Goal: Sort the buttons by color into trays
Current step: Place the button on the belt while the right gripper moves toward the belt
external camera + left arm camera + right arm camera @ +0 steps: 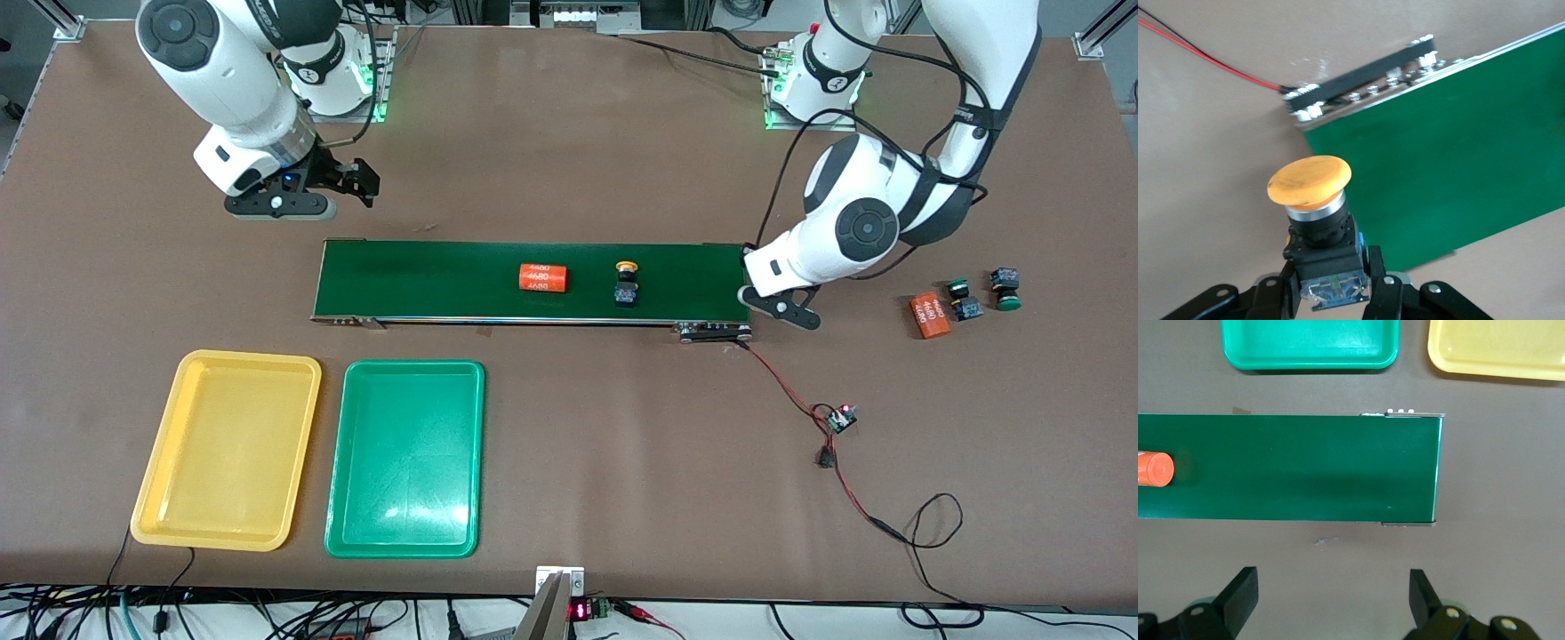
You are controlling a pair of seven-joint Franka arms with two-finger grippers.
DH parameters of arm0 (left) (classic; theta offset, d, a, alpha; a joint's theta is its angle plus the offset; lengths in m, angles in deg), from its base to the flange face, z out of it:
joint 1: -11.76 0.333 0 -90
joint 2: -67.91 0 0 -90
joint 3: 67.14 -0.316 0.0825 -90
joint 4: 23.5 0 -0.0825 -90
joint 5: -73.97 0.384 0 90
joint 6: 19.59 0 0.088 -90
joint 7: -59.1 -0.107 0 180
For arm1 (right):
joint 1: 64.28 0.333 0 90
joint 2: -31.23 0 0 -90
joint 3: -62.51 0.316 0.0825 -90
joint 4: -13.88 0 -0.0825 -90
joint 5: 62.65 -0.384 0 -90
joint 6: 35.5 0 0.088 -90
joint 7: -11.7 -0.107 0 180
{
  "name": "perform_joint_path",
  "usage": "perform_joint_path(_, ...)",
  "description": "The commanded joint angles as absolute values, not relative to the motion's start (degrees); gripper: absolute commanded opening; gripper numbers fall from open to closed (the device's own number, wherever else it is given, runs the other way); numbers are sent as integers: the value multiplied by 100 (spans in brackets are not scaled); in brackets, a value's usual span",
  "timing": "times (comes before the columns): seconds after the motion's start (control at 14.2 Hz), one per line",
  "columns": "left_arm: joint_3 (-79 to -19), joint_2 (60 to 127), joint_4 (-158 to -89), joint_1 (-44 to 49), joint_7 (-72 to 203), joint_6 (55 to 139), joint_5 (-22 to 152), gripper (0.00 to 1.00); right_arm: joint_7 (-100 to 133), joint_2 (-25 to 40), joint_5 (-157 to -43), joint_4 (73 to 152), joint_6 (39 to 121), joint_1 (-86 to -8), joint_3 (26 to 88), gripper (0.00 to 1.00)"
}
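Left gripper [1331, 293], over the dark green conveyor belt [444, 280]'s end, grips a yellow-capped push-button switch [1313, 213]; next, release onto belt. Right gripper [342, 182] waits spread empty.

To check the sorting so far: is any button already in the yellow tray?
No, the yellow tray holds nothing; one yellow button rides the belt.

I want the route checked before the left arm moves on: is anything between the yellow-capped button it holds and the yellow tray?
The left gripper, at the dark green conveyor belt's end, is shut on the yellow-capped push-button switch. Along the belt lie another yellow-capped button and an orange cylinder; the green plastic tray sits beside the yellow plastic tray.
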State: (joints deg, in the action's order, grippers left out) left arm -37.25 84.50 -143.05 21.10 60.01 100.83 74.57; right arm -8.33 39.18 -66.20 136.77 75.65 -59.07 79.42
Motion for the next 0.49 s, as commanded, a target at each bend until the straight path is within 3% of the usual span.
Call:
perform_joint_path(0.0, -3743, 8399, -14382, 1941, 6357, 10082, 7239, 0, -878, 3800, -6520, 13675, 7665, -5883, 8009, 100)
perform_joint_path(0.42, -3752, 8636, -14602, 1809, 6508, 10679, 7239, 0, -878, 3721, -6520, 13666, 7709, -5839, 8088, 100)
